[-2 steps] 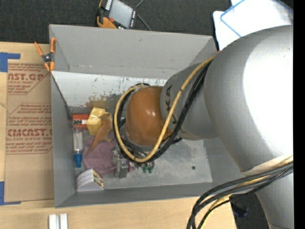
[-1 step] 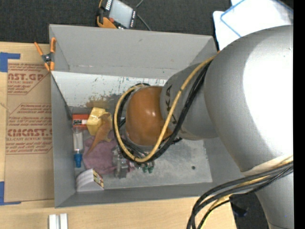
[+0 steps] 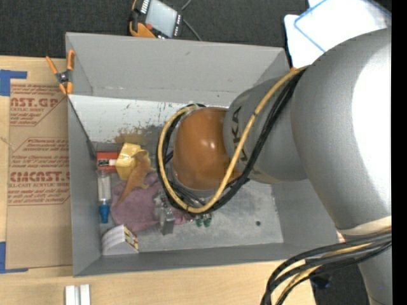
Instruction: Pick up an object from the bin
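My gripper hangs low in the bin, pointing straight down at the floor, because a reach from above is the only clean way into a box with walls this high. It sits at the right edge of a crumpled mauve cloth, touching it or just above it; my orange wrist cover and the looped cables stand over the tip, so I cannot tell whether the gripper is apart or together, nor whether anything is caught in it. The cloth is the thing nearest me and, I judge, the likeliest pick: it lies slack and bunched toward the bin's left end, its folds offering an edge to pinch. The rest crowds that same end. A yellow wrapped lump rests at the cloth's far side, with a small red and white piece just beside it. A clear tube with a blue cap lies along the left wall, and a white box with a striped edge sits tilted in the near left corner. A small green bit lies just to my right on the bare floor. Soft cloth may drag its neighbours along, so I would lift slowly.
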Action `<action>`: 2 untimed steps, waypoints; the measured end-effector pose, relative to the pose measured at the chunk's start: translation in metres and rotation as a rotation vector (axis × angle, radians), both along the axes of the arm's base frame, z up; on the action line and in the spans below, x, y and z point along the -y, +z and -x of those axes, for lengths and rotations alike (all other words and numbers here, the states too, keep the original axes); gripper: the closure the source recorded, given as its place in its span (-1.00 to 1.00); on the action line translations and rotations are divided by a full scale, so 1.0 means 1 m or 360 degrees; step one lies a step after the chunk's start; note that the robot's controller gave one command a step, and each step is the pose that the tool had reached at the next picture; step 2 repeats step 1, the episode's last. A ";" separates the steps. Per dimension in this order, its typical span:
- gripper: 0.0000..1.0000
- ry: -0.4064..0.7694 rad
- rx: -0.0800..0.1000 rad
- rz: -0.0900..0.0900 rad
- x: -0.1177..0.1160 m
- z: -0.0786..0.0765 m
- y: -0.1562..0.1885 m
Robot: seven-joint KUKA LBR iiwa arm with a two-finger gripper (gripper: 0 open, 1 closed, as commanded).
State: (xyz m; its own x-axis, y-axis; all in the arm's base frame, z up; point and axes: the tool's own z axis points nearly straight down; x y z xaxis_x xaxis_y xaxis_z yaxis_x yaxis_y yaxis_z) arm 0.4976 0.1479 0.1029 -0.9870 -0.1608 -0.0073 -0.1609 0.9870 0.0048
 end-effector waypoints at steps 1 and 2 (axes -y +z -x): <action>1.00 0.0017 -0.0011 0.0003 0.006 0.012 0.105; 1.00 0.0017 -0.0011 0.0003 0.006 0.012 0.105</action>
